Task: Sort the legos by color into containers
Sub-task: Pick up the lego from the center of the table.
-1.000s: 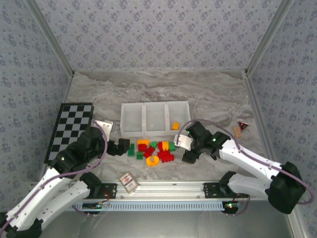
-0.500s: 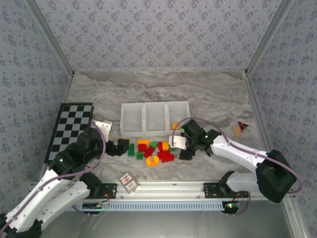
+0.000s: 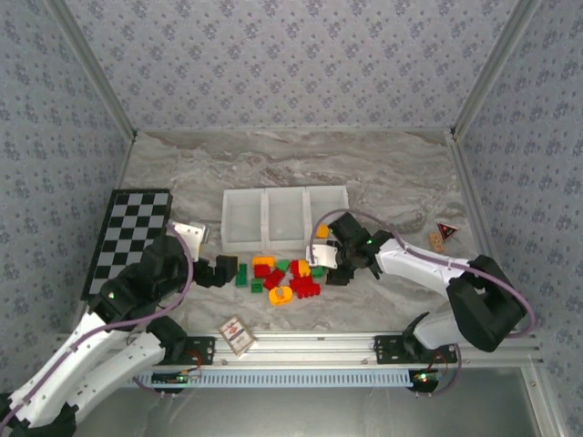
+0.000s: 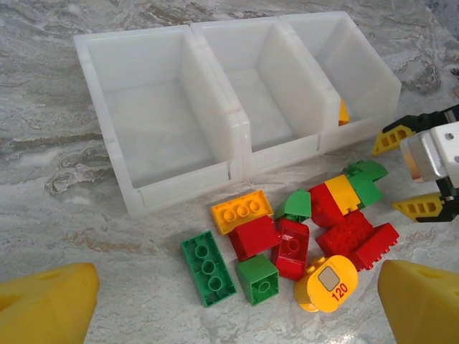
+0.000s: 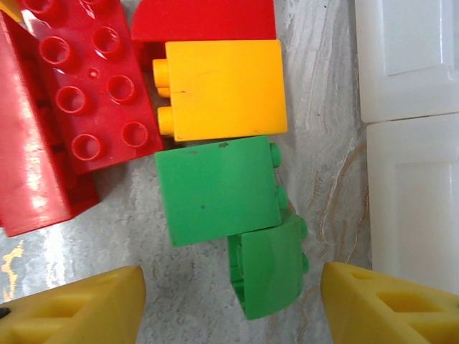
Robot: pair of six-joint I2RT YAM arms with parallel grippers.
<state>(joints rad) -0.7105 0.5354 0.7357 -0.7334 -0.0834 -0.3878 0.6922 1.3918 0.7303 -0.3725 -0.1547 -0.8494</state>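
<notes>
Beneath right gripper point(image 5: 229, 315), green legos point(image 5: 219, 190)

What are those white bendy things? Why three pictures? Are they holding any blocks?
Those are two robot arms, left arm and right arm, bolted to a table. One picture looks down from above; the other two come from a camera on each wrist, so the yellow tips are that arm's jaws. On the table lie red, green and orange legos, a white tray of three bins and a checkerboard. Nothing is held: both pairs of jaws stand open, the right arm's on either side of a green brick.
</notes>
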